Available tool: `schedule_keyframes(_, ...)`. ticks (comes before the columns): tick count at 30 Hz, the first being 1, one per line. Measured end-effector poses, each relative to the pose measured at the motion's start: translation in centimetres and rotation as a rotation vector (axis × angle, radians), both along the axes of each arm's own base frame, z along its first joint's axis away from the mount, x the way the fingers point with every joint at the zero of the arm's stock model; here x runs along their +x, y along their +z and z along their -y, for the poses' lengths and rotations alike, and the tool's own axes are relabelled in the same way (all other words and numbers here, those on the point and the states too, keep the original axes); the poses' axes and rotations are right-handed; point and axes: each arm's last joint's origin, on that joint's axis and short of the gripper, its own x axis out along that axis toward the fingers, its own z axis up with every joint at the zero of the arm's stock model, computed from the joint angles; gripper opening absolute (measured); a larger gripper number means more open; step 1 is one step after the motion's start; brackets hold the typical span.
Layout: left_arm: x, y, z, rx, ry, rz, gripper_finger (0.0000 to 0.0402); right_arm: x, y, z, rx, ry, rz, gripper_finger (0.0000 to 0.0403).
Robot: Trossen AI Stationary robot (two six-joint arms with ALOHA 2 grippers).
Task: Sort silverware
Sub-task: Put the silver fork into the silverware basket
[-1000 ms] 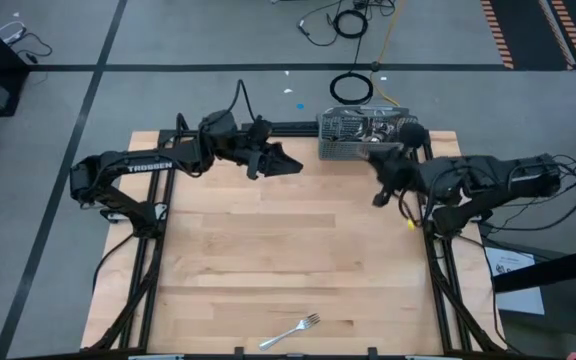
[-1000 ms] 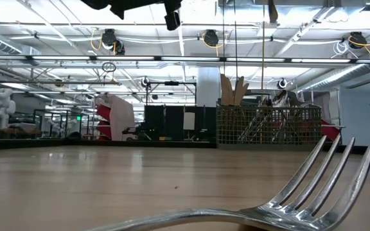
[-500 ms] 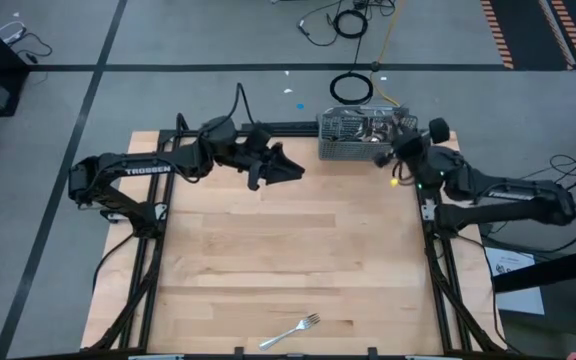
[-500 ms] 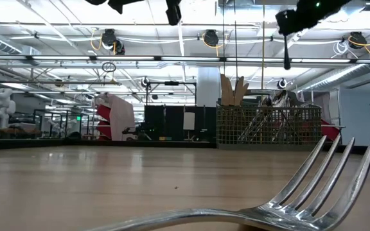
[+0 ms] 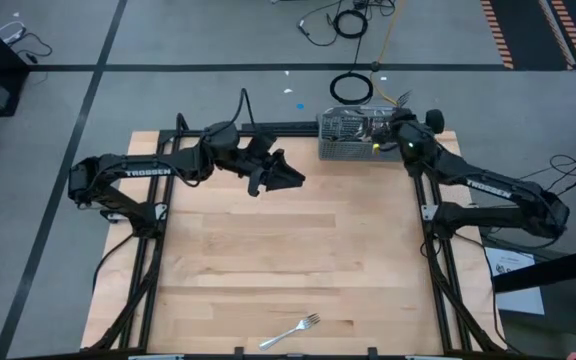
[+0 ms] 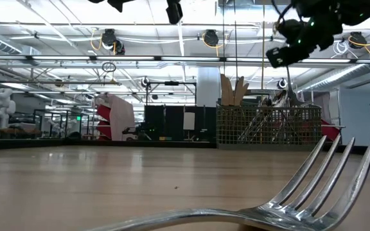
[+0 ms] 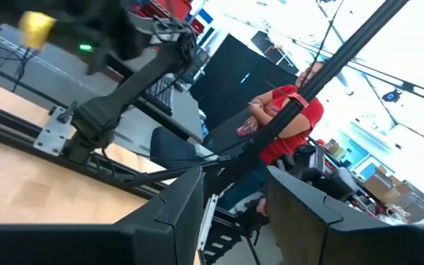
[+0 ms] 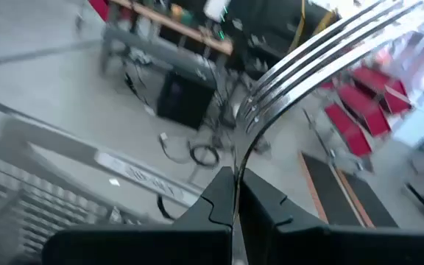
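While left hand (image 5: 290,178) hangs open, empty, right hand (image 8: 232,193) pinches fork (image 8: 322,46) above caddy (image 5: 348,135).

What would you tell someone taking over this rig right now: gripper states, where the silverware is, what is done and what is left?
Right gripper: shut on a fork, held above the grey mesh caddy at the table's far edge.
Left gripper: open, holding nothing, hovering over the far left part of the table.
Silverware: several pieces already stand in the caddy. One loose fork lies near the table's front edge.
Done: most pieces look sorted.
Left: drop the held fork into its slot, then probably fetch the loose fork and place it too.
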Motion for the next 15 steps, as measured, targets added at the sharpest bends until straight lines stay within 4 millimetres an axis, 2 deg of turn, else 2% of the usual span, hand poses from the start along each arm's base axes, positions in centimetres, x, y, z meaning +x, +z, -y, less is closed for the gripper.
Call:
schedule_keyframes(7,0.2,0.0,0.9,-0.001,-0.028,-0.001,0.0152,0.3,-2.2,2.4,0.099,-0.026,-0.018,0.0000)
schedule_keyframes(15,0.1,0.0,1.6,-0.023,-0.040,-0.022,0.0152,0.9,-4.6,4.3,0.195,-0.026,-0.060,0.0000)
